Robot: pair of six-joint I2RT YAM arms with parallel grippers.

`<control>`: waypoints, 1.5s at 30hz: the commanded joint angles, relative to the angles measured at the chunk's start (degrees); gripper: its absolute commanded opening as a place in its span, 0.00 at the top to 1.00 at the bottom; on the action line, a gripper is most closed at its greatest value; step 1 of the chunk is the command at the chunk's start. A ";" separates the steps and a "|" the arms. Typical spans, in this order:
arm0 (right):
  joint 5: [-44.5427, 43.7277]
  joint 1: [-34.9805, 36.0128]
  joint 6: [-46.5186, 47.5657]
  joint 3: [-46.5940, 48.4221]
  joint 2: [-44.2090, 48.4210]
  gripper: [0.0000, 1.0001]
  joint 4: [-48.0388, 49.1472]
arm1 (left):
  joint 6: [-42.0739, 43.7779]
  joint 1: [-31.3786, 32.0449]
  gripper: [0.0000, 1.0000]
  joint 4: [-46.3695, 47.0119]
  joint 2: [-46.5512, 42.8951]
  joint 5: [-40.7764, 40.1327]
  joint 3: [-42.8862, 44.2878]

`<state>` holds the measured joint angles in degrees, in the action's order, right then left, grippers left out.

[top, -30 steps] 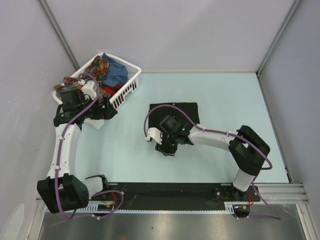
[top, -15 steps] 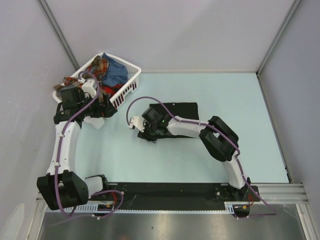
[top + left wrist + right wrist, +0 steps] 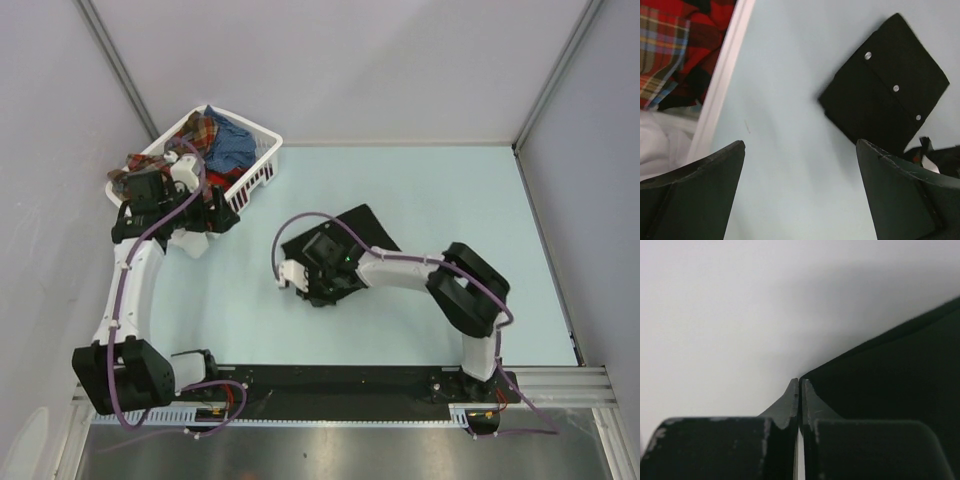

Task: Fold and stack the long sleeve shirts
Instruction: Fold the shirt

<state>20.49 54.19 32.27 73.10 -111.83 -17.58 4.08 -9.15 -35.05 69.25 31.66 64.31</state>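
Pale blue flat tabletop (image 3: 450,200) beneath everything. At its far left corner, white slatted plastic basket (image 3: 255,180) heaped with a red-orange plaid shirt (image 3: 195,135) and a blue shirt (image 3: 232,145), not yet folded. About mid-table, folded plain black long sleeve shirt (image 3: 358,228), lying askew to the edges. Right gripper (image 3: 799,385) closed at the black cloth's edge; pinching it or not, cannot tell. Left gripper (image 3: 801,150) spread wide, empty, just beside the basket. Turning the black fold; next, likely a reach over the rim for another shirt.
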 commanded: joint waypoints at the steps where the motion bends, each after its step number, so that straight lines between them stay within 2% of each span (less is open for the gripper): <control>1: 10.18 6.53 8.84 -12.93 12.15 1.00 -12.20 | 3.74 4.48 0.01 0.77 -0.17 2.17 -1.72; 4: 8.88 7.86 15.08 -19.82 16.89 1.00 -18.52 | 3.92 12.01 0.02 0.51 1.93 5.32 -4.97; 5: 8.08 7.68 16.32 -23.06 18.13 0.95 -21.15 | 3.40 13.35 0.04 1.72 4.03 6.65 -5.86; 7: 6.06 5.67 17.30 -25.28 22.15 0.71 -22.49 | -0.19 16.60 0.06 4.27 6.41 9.98 -9.72; 9: 6.49 3.47 17.04 -25.82 24.81 0.37 -23.81 | -3.61 17.76 0.09 9.72 9.83 14.02 -13.93; 11: 7.89 0.31 15.28 -23.46 27.80 0.26 -25.65 | -6.53 18.55 0.10 15.67 11.34 17.54 -16.58; 16: 14.22 -7.68 11.41 -18.53 29.13 0.25 -27.24 | -13.47 18.46 0.14 24.84 19.05 21.34 -21.16; 22: 14.93 -17.97 3.86 -14.49 23.86 0.29 -21.36 | -22.44 18.37 0.19 41.53 27.94 20.64 -22.13; 25: 14.14 -21.41 0.17 -12.47 19.21 0.31 -18.63 | -22.89 18.90 0.23 42.25 33.74 20.02 -20.72; 31: 12.21 -22.03 -2.74 -11.67 10.69 0.37 -16.34 | -24.46 23.37 0.25 42.69 42.01 18.88 -17.12; 39: 12.73 -22.64 -3.53 -11.40 7.94 0.39 -15.82 | -26.92 26.20 0.41 43.66 46.41 18.35 -14.83; 42: 12.73 -22.64 -4.14 -11.23 8.12 0.39 -15.81 | -26.93 25.76 0.60 43.31 43.62 18.26 -14.22; 45: 13.43 -23.34 -6.16 -11.31 9.17 0.36 -15.38 | -23.69 25.32 0.93 39.21 38.61 17.38 -12.64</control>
<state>34.54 31.24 27.99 62.06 -100.99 -35.05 -24.16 16.01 10.20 112.20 54.81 50.54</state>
